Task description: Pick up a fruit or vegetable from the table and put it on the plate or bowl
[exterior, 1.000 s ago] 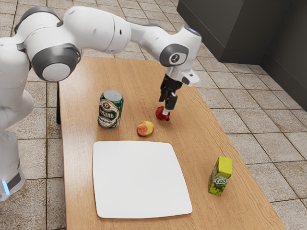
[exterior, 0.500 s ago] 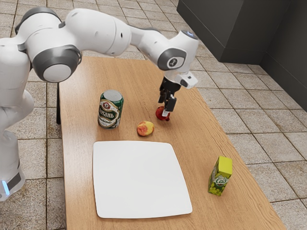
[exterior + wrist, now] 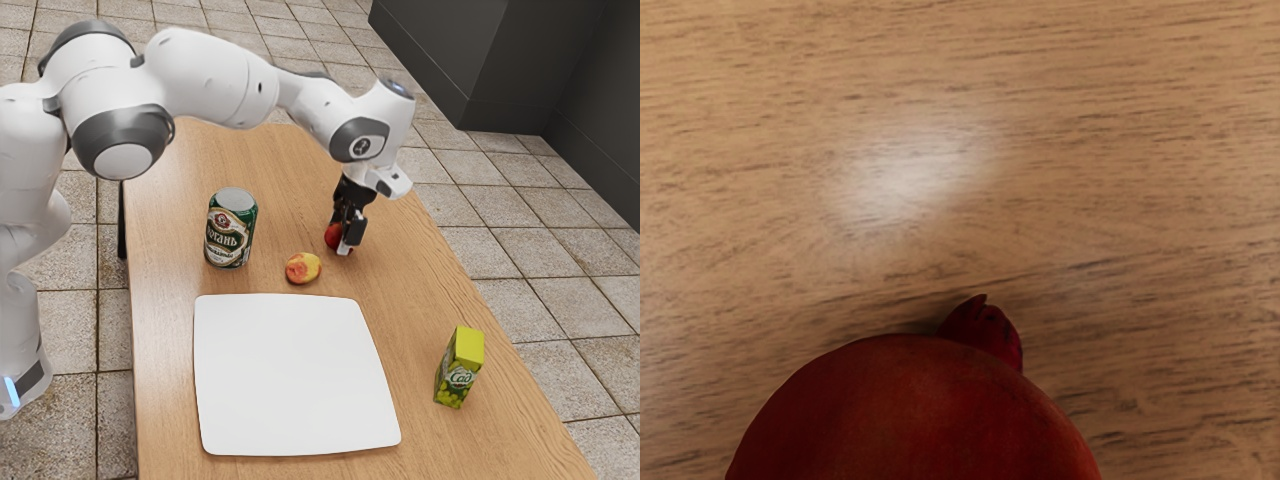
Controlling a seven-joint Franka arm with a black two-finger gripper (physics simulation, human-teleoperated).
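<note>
Exterior view: the gripper (image 3: 344, 236) points down over the far part of the table (image 3: 440, 290), its fingers closed on a pomegranate (image 3: 331, 235) at or just above the tabletop. A peach (image 3: 303, 268) lies near, between the can (image 3: 231, 228) and the pomegranate. The white plate (image 3: 290, 370) sits nearer the camera, apart from both fruits. Wrist view: the pomegranate (image 3: 915, 410) sits directly under the hand, its crown toward bare wood (image 3: 940, 150).

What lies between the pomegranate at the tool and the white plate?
A peach lies on the table between the pomegranate and the plate; the exterior view shows it.
</note>
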